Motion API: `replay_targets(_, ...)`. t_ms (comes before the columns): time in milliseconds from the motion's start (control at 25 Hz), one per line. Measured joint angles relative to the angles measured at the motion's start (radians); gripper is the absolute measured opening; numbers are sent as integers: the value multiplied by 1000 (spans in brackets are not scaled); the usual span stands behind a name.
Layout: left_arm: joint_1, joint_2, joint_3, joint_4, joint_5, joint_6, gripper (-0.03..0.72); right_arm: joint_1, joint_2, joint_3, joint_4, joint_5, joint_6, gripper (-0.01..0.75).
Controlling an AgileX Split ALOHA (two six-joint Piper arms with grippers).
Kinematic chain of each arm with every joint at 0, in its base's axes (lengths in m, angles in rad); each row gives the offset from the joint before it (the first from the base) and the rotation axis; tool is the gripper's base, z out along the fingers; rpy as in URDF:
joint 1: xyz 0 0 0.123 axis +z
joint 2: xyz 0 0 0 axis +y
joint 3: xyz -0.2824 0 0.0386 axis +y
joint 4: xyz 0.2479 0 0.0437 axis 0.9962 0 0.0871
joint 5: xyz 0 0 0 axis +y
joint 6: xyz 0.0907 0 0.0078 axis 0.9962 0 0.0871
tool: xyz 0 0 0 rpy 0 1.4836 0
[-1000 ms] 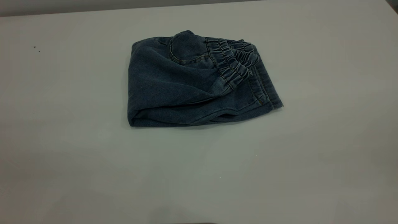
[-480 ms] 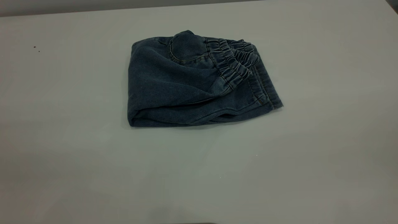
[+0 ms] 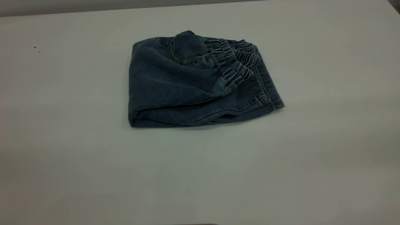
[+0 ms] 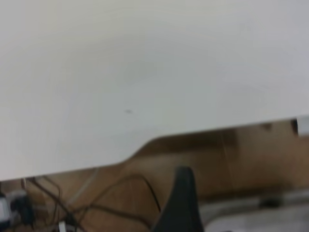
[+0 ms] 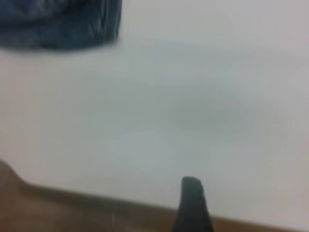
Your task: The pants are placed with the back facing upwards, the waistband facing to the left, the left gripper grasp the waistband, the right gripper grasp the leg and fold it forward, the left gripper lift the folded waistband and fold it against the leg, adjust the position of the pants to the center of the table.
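Two grippers, neither over the work: the left gripper (image 4: pixel 181 203) shows in its own wrist view only as one dark fingertip past the edge of the desk (image 3: pixel 78 162), with cables and floor beneath; cannot tell how far its jaws stand apart, and nothing is seen in them. The right gripper (image 5: pixel 192 205) likewise shows a single dark tip near the desk edge, opening not readable, nothing visibly held; a corner of denim sits far off in that wrist view. Neither arm appears in the exterior view. Outward to the cloth: the pants (image 3: pixel 187 90) lie folded in a compact bundle on the desk, somewhat toward the far side and near the middle across its width. The waistband (image 3: pixel 232 67), ruched, lies on top, brought over toward the right of the bundle and resting on the layer below. A stitched hem of the leg (image 3: pixel 268 90) shows at the right edge, just beyond the waistband. Folded edge runs along the left and near sides. Judgement: both folds look done, and the step in hand is the final centring, or the arms are parked with the job finished. If a nudge is wanted, it calls for drawing the bundle slightly toward the near side without spilling the top layer.
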Motion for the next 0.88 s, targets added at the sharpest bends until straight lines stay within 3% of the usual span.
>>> replay_targets(480, 31, -341, 0, 0, 17, 0, 590, 0, -203, 0, 4, 10, 0, 468)
replay_targets(880, 31, -363, 0, 0, 21, -1, 590, 0, -206, 0, 5, 10, 0, 468)
